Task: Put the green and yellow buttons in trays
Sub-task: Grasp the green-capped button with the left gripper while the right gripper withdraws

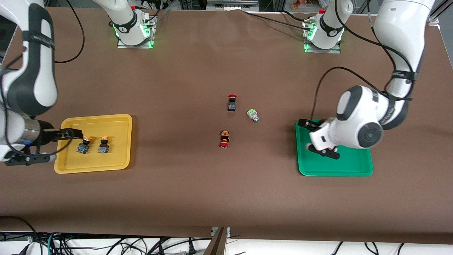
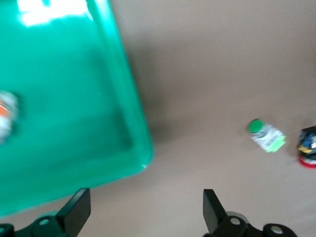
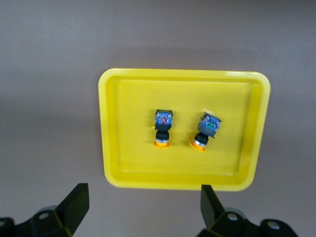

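Observation:
Two yellow-capped buttons (image 1: 84, 145) (image 1: 103, 144) lie in the yellow tray (image 1: 116, 122); the right wrist view shows both (image 3: 163, 127) (image 3: 206, 130) in the tray (image 3: 114, 148). My right gripper (image 1: 75, 134) (image 3: 143, 210) is open and empty, up over that tray's edge at the right arm's end. A pale grey button with a light-green block (image 1: 252, 115) (image 2: 266, 136) lies on the table. My left gripper (image 1: 322, 151) (image 2: 145, 215) is open and empty over the green tray (image 1: 354, 166) (image 2: 74, 98). A blurred grey and orange button (image 2: 5, 116) lies in that tray.
Two red-capped buttons lie mid-table: one with a black body (image 1: 231, 102) (image 2: 308, 148) farther from the front camera, one with an orange-black body (image 1: 224, 139) nearer to it. The arm bases stand along the table's edge farthest from the front camera.

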Tool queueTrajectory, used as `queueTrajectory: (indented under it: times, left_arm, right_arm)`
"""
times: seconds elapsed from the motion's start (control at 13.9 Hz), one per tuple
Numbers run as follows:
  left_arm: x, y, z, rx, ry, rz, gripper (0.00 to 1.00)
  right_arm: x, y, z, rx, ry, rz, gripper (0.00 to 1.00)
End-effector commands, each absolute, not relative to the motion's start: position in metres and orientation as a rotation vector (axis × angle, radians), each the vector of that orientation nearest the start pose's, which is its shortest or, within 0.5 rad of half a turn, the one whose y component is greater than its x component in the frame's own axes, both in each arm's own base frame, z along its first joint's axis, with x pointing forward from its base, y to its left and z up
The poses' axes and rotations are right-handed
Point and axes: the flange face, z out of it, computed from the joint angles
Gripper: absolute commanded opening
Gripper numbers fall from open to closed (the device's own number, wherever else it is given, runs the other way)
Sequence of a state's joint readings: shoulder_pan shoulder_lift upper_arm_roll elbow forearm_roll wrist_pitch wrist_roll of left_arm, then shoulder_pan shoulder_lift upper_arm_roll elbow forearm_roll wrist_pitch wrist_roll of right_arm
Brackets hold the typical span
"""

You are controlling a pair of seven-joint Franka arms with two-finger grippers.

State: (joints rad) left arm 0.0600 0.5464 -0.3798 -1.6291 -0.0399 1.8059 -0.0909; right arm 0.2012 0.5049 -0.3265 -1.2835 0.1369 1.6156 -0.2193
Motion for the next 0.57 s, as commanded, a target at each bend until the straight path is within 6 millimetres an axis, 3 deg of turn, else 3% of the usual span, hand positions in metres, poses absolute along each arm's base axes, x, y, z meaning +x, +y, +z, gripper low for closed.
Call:
queueTrajectory:
  times: [0.0, 0.07, 0.14, 0.29, 0.43, 0.5]
  left_arm:
    - [0.573, -0.218, 0.283, -3.209, 0.049, 0.613, 1.0]
    - [0.564, -0.238, 0.268, -3.197, -0.055, 0.605, 1.0]
    - [0.554, -0.263, 0.253, -3.164, -0.206, 0.619, 1.0]
    - [0.534, -0.318, 0.216, -3.118, -0.515, 0.579, 1.0]
    - [0.501, -0.363, 0.191, -3.077, -0.623, 0.545, 1.0]
    - [0.494, -0.372, 0.186, -3.07, -0.661, 0.531, 1.0]
  right_arm:
    - [0.664, -0.02, 0.521, -3.106, -0.208, 0.219, 1.0]
    - [0.653, -0.018, 0.549, -3.099, -0.216, 0.158, 1.0]
    - [0.644, -0.008, 0.563, -3.086, -0.247, 0.144, 1.0]
    - [0.617, -0.003, 0.575, -3.093, -0.296, 0.183, 1.0]
    - [0.596, -0.005, 0.581, -3.09, -0.316, 0.195, 1.0]
    - [0.588, -0.005, 0.592, -3.095, -0.322, 0.181, 1.0]
